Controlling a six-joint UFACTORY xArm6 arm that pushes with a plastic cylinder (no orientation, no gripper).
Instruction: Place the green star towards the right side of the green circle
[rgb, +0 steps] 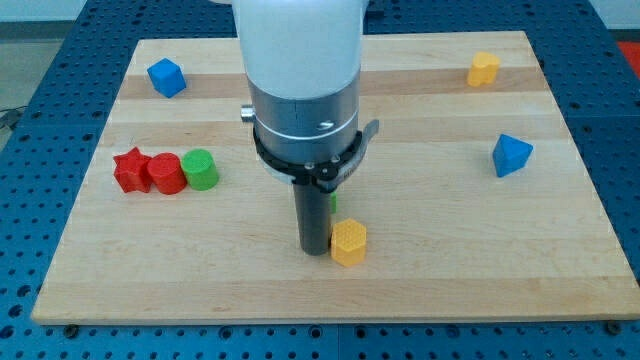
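The green circle (200, 170) stands at the view's left, touching a red circle (165, 173) on its left. Of the green star (333, 200) only a thin green sliver shows, just right of my rod near the board's middle; the rest is hidden behind the rod. My tip (315, 250) rests on the board just below that sliver, far to the right of the green circle. A yellow hexagon block (349, 242) sits right against the tip's right side.
A red star (130, 168) touches the red circle's left side. A blue cube (166, 77) lies at the top left, a yellow block (484, 69) at the top right, a blue block (511, 155) at the right. The wooden board (450, 270) ends at blue table edges.
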